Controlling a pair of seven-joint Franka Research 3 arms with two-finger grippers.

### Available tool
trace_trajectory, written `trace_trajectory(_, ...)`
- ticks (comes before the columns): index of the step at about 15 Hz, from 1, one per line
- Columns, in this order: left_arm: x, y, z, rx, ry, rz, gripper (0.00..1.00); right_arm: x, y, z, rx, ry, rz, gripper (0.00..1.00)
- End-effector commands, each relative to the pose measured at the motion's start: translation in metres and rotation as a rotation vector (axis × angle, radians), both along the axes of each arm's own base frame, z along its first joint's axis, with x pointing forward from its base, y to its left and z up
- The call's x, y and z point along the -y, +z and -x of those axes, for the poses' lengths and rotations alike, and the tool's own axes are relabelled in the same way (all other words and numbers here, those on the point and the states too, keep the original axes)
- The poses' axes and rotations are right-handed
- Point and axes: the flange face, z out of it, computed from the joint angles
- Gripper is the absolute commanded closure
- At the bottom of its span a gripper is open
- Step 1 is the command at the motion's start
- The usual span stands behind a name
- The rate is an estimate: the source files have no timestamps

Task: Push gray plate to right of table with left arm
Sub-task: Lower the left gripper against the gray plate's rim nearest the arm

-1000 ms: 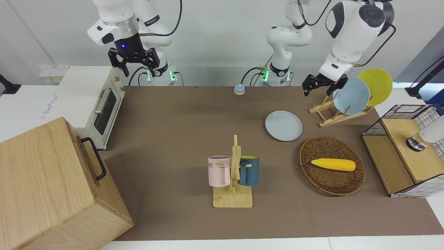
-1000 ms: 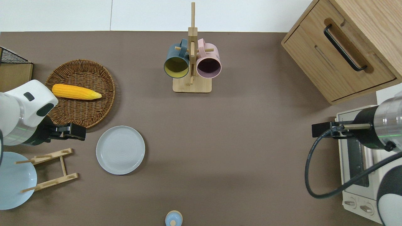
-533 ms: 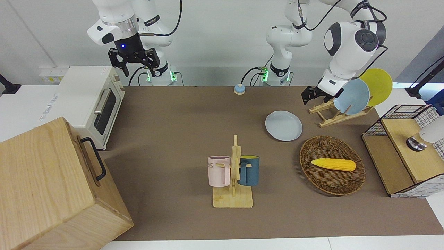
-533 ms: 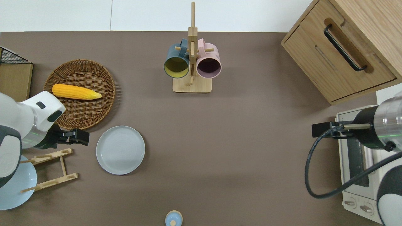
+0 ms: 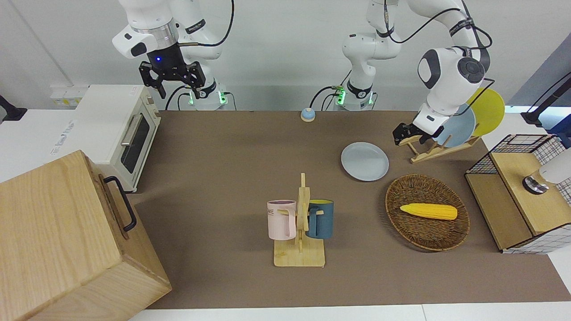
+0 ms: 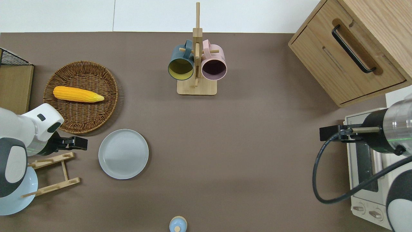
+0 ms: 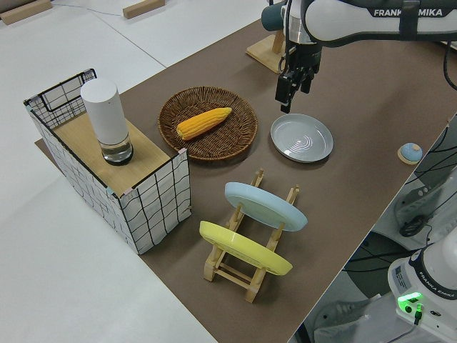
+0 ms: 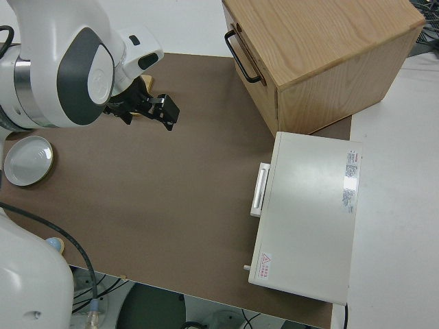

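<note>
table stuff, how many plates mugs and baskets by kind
plates: 3, the gray plate, the sky-blue plate, the yellow plate
mugs: 2, the pink mug, the dark blue mug
wicker baskets: 1, the wicker basket
total: 6

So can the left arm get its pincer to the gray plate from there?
Probably yes: the left pincer hangs beside the gray plate, toward the plate rack, with only bare table between them.

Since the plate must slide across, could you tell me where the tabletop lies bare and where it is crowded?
Bare brown table runs from the round pale gray plate to the white toaster oven, bordered farther out by the wooden mug stand. The left arm's end is crowded: the round wicker basket, the wooden plate rack and the left gripper.
</note>
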Motion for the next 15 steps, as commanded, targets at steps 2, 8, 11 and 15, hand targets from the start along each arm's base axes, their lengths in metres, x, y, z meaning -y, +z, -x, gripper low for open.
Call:
trace_trajectory(2,-0.008,-0.038,0.013,0.042,0.021,0.034,0.02,0.000,0.000,0.008,-0.003,-0.021,-0.009,0.005)
trace_trajectory(8,-0.011,-0.096,0.032,0.047,0.104,0.082,0.02,0.000,0.000,0.008,-0.003,-0.021,-0.009,0.005)
trace_trajectory(11,-0.008,-0.109,0.034,0.040,0.108,0.078,0.02,0.000,0.000,0.008,-0.003,-0.021,-0.009,0.005)
trace_trajectory(15,-0.009,-0.129,0.044,0.046,0.132,0.082,0.08,0.000,0.000,0.008,-0.003,-0.021,-0.009,0.005)
